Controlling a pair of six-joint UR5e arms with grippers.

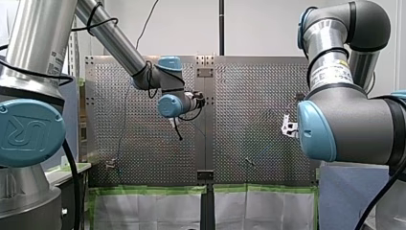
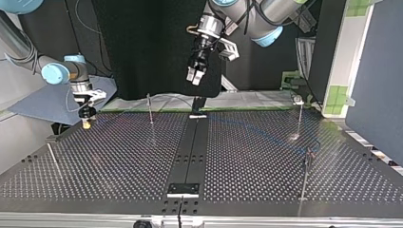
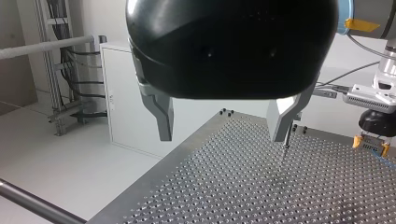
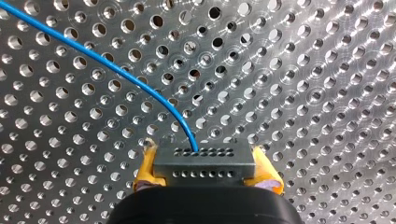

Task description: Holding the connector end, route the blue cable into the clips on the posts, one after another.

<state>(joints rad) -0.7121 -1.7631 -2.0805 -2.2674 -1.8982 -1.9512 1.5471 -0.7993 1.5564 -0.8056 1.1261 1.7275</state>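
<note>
In the right wrist view my right gripper (image 4: pixel 208 171) is shut on a grey connector (image 4: pixel 205 161), its yellow pads (image 4: pixel 145 168) pressed against both sides. The blue cable (image 4: pixel 116 70) leaves the connector and arcs away over the perforated table (image 4: pixel 303 93). In the top view my right gripper (image 2: pixel 86 123) hangs just above the table's far left part. My left gripper (image 2: pixel 195 76) hovers high over the table's far middle, open and empty; its metal fingers (image 3: pixel 161 116) stand wide apart. Thin posts (image 2: pixel 149 108) (image 2: pixel 299 116) rise from the table.
More posts stand near the top view's front right (image 2: pixel 306 173) and left edge (image 2: pixel 52 159). A dark centre strip (image 2: pixel 190 152) splits the table. From the left wrist view, a post (image 3: pixel 285 149) stands ahead of the fingers and my right gripper (image 3: pixel 371 140) is beyond.
</note>
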